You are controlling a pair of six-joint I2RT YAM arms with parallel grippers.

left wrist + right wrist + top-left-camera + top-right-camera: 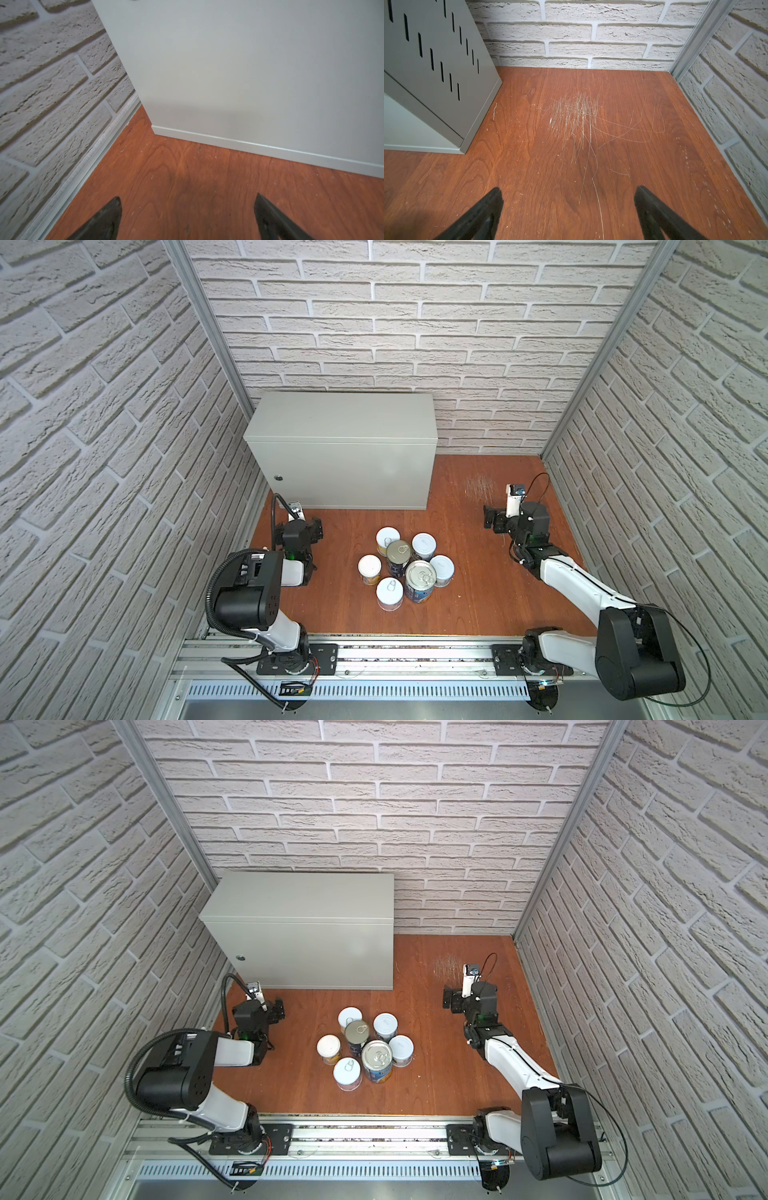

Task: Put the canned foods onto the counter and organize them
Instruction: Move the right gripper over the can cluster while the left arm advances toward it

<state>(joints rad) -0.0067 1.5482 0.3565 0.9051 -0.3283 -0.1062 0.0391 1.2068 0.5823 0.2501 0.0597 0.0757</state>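
The left gripper (318,529) hangs low over the wooden floor (478,593). Its jaws are spread wide and it is released, with nothing between them. Just in front of it stands the lower front corner of the counter (340,418), a light-grey metal box with a flat top.

To the right of this gripper, and apart from it, the canned foods (401,568) stand upright on the floor in one tight group. The two taller dark-blue cans (398,553) are in the middle of the group. The five shorter white-lidded cans (369,566) are placed around them, and several seem to touch. All of them are on the floor in front of the counter.

Further right, well apart from the group, is the right gripper (490,516). It is also released, with the jaws wide and holding nothing. Ahead of it the floor shows a patch of pale scratches (577,116). The slotted side of the counter is ahead and to its left.
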